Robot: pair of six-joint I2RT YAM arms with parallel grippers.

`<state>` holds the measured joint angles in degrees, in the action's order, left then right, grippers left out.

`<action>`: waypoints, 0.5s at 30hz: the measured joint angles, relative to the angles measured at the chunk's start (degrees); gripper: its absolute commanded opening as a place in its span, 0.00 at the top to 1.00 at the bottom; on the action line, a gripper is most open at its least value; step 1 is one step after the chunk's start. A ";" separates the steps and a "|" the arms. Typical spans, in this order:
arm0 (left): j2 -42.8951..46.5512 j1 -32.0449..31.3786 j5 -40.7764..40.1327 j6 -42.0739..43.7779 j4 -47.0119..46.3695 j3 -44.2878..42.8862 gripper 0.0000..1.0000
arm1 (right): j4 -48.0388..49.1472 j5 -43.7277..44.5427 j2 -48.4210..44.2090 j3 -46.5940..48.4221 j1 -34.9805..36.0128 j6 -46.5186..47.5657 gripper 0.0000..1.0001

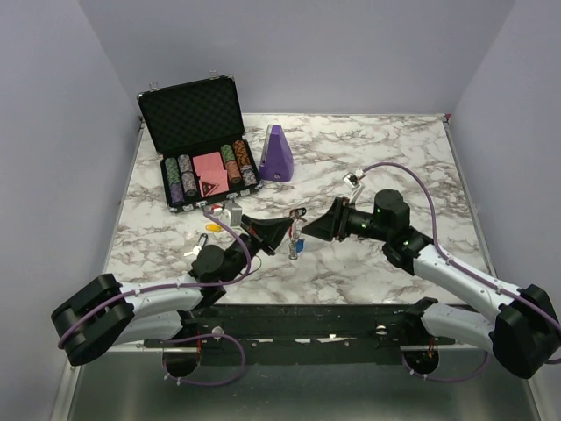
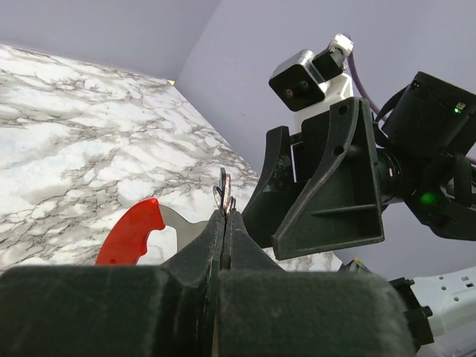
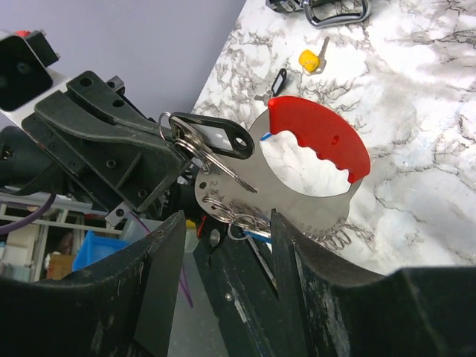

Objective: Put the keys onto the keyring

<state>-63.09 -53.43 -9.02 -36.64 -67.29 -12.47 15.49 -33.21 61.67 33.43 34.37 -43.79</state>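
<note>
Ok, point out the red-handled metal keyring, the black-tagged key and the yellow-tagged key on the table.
Red-handled metal keyring (image 3: 320, 141): right wrist view, on the red plastic arc.
Black-tagged key (image 3: 216, 137): right wrist view, middle of its tag.
Yellow-tagged key (image 3: 307, 59): right wrist view, on its yellow tag.

one keyring (image 3: 320, 137) with one black-tagged key and one blue-tagged key hung on it, two loose keys — a yellow key (image 3: 307, 59) and a black key (image 3: 277, 80) — one chip case (image 1: 191, 110), one purple wedge (image 1: 277, 153).

Marble-patterned table (image 1: 377, 149) with open chip case (image 1: 193, 114), purple wedge (image 1: 277, 156), yellow-tagged key (image 1: 213, 224) and slim black key (image 3: 278, 79)
</note>
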 measured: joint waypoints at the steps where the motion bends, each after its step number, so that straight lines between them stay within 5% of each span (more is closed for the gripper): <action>1: 0.04 -0.07 -0.46 -0.22 0.04 0.00 1.00 | 0.31 0.11 0.00 -0.11 0.00 -0.57 0.42; 15: -1.88 -1.16 -3.45 -2.64 0.07 -1.99 1.00 | 3.04 1.09 -1.07 -0.20 0.00 -4.46 0.54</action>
<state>-64.97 -54.59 -12.47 -39.29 -67.22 -14.46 18.52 -32.12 60.60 33.23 34.37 -48.25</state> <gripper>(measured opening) 0.009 0.483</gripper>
